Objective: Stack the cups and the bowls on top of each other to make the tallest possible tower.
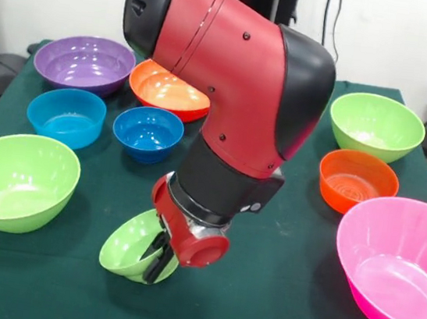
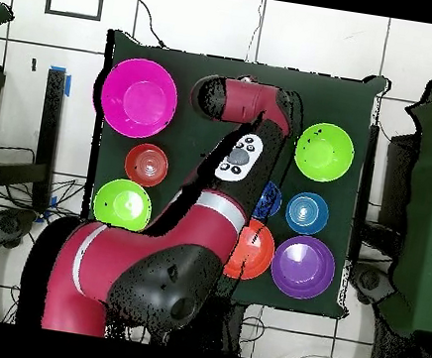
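The claw [image 1: 160,256] grips a tilted small green bowl [image 1: 133,245] by its rim; it may slip out.

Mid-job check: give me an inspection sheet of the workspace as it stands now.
Surface: dark green table, flat.
Job's things: small lime bowl tilted at the gripper; large lime bowl, pink bowl, small orange bowl, lime bowl, purple bowl, two blue bowls, wide orange bowl; no tower stacked yet.
Clutter: nothing seen.
Gripper: at the small lime bowl's rim, grip unclear.
Cables: wires behind the table.
Surroundings: white wall.
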`<state>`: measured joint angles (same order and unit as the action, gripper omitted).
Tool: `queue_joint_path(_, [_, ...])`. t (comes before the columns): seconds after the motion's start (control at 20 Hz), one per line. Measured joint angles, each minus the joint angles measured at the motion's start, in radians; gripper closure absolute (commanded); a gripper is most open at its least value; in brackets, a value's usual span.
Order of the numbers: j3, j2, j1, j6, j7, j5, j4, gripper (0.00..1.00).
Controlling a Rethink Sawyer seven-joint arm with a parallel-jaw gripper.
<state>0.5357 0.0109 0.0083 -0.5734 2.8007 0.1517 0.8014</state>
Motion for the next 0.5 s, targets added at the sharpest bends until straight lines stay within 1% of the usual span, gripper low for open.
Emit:
queue_joint_path(0.05, [0.021,0.022,0.0,-0.04,0.0,0.014,-0.038,1.0])
queue_joint_path(0.15, [0.031,0.032,0.0,-0.06,0.0,0.021,-0.055,1.0])
queue_joint_path(0.35, [0.083,0.085,-0.001,-0.163,0.0,0.052,-0.146,1.0])
queue_joint_path(0.5, [0.143,0.144,-0.006,-0.269,0.001,0.082,-0.244,1.0])
